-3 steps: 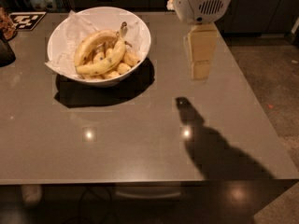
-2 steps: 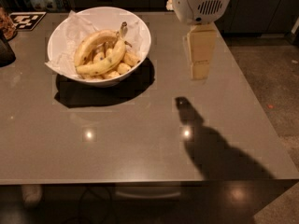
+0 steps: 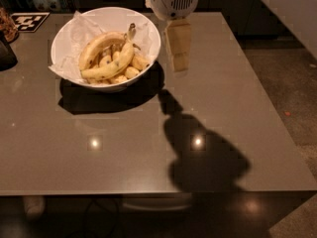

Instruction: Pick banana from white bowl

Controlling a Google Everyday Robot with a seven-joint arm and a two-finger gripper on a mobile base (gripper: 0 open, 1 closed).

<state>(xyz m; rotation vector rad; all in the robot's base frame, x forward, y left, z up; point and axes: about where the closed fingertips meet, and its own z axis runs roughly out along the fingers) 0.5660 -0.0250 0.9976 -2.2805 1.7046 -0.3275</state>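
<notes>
The white bowl [image 3: 148, 31] stands at the back left of the grey table, lined with crumpled white paper. In it the slim, gently curved banana [image 3: 113, 65] lies across the front, its brownish stem pointing up to the right. A thicker arched banana [image 3: 97, 44] lies behind it, and short stubby bananas [image 3: 132, 72] lie under it. My gripper [image 3: 179, 58] hangs from its white wrist just to the right of the bowl's rim. It is above the table and holds nothing.
A dark object [image 3: 6, 53] sits at the table's left edge, with a black-and-white marker tag [image 3: 29, 20] behind it. The table's right edge [image 3: 277, 108] borders speckled floor. The arm's shadow [image 3: 198, 148] falls on the table's middle.
My gripper has moved left, from well right of the bowl to just beside its right rim. The bowl and bananas have not moved.
</notes>
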